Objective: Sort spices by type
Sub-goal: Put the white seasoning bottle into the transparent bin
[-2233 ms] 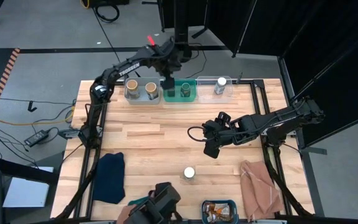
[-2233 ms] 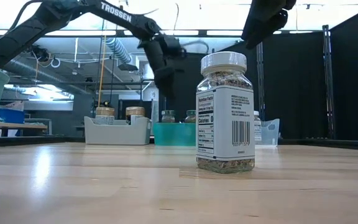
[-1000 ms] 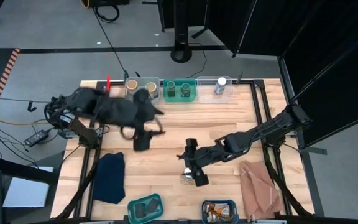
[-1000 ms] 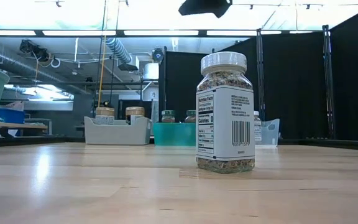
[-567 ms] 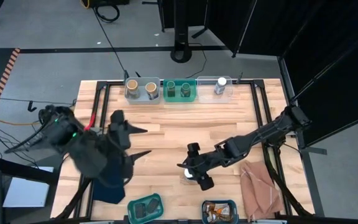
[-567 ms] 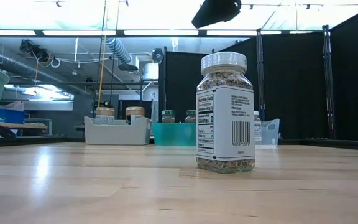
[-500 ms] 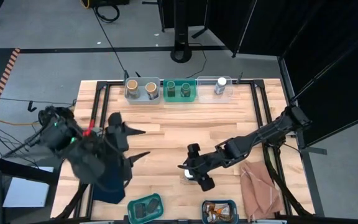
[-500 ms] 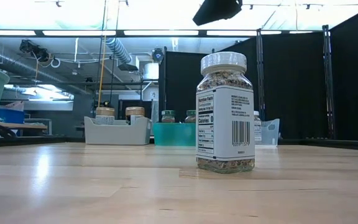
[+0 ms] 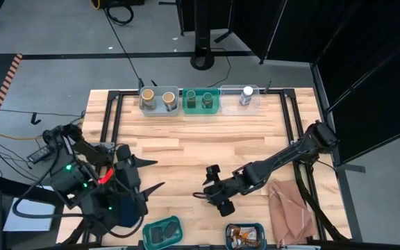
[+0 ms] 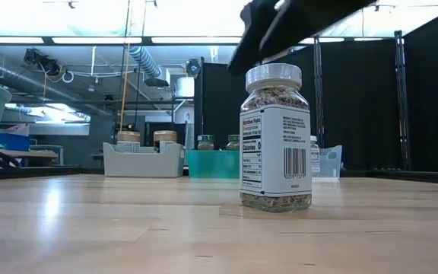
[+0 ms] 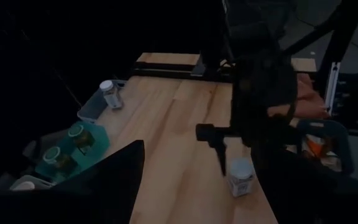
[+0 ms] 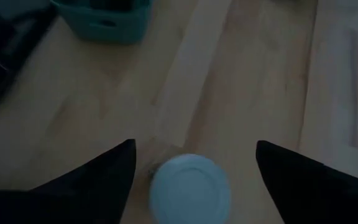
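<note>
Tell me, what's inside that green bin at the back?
Two green-topped jars stand in the green bin, side by side. Their dark contents show through the glass.

site: lab | cues: black curtains (image 9: 367, 62); ceiling ducts (image 10: 139, 61)

Overhead view evenly lit; wrist views dim, murky. Ceiling light strips (image 10: 128, 39) glare at twelve o'clock; nearby dark arm blurred.

Overhead and table-level views, both sharing white-topped jar (image 9: 214, 194)
</note>
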You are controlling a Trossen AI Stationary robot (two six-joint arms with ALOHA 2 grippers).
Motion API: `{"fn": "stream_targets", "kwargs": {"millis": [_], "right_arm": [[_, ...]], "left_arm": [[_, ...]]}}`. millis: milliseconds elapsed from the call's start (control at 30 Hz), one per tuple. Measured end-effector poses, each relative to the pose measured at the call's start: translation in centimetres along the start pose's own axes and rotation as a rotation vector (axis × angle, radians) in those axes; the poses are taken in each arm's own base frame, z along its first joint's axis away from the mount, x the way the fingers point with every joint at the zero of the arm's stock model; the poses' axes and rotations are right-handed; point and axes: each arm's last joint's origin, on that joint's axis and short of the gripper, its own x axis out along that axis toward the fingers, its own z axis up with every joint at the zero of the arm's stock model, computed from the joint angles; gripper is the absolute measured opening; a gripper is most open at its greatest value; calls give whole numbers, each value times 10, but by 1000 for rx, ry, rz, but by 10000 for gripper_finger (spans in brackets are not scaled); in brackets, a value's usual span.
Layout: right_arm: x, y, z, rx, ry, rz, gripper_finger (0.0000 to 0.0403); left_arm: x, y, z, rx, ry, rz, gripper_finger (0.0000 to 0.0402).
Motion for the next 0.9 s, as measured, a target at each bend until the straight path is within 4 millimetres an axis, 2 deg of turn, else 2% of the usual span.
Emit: {"fn": "stream_targets", "kwargs": {"millis": [400, 533, 733, 900], "right_arm": [[34, 6, -17, 8, 118, 25, 339], [35, 7, -18, 7, 123, 30, 330], [40, 5, -21, 8, 150, 24, 298], [46, 6, -27, 16, 190, 24, 249]], "left_arm": [[-7, -3, -3, -34, -10, -18, 300], [-7, -2, -3, -23, -7, -13, 300], [-7, -1, -4, -15, -4, -9, 300], [-7, 0, -5, -1, 1, -3, 300]]}}
